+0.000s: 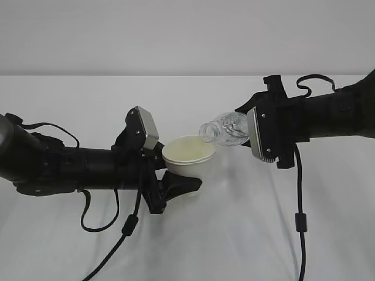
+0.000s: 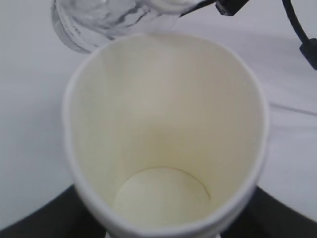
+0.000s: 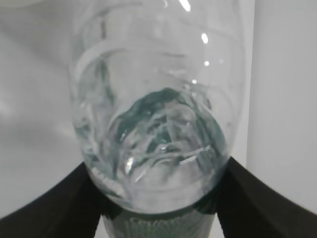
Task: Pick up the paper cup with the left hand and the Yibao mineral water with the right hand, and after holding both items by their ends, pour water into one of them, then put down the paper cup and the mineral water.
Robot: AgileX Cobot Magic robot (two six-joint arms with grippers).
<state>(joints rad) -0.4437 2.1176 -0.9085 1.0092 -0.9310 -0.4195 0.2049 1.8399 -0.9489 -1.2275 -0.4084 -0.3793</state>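
My left gripper (image 1: 179, 178) is shut on the white paper cup (image 1: 188, 156) and holds it above the table, tilted slightly toward the left. The left wrist view looks into the cup's cream inside (image 2: 166, 148), which looks dry. My right gripper (image 1: 249, 137) is shut on the Yibao mineral water bottle (image 1: 225, 130), held nearly level with its open neck (image 1: 206, 131) just over the cup's rim. The right wrist view shows the clear ribbed bottle (image 3: 158, 99) between the black fingers (image 3: 49, 203), with the green label at the bottom edge. The bottle's neck shows above the cup in the left wrist view (image 2: 99, 20).
A white table (image 1: 246, 234) runs under both arms, with a pale wall behind. Black cables (image 1: 126, 228) (image 1: 301, 222) hang from the left arm and the right arm down to the table.
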